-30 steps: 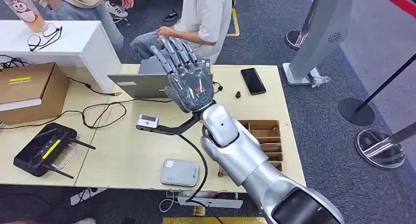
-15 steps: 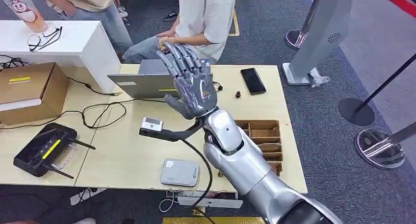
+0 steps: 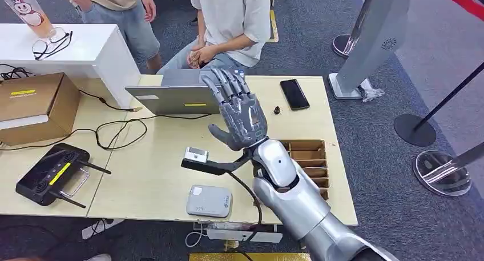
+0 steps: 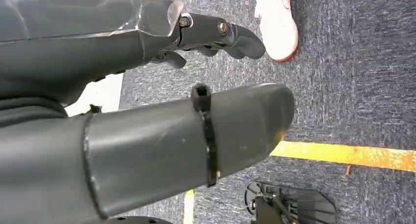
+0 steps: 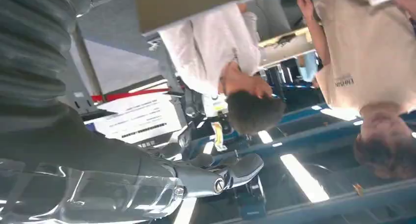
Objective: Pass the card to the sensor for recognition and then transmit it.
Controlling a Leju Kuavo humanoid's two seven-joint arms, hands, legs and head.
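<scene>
My right hand (image 3: 242, 115) hangs spread wide and holding nothing, just beside the wooden tray (image 3: 311, 152), above the table. My left hand (image 4: 147, 136) hangs over carpet, thumb apart from fingers, nothing between. I can't make out the card: the tray's slots are too small to read, so its look is a guess. The risk I see: reaching down blind, fingers snagging a divider, or the forearm knocking the grey reader (image 3: 209, 201) to the left of the tray.

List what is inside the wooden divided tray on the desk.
The wooden tray shows bare slotted compartments; no card is visible in them. The right arm covers its near left part, so that part's contents cannot be seen.
</scene>
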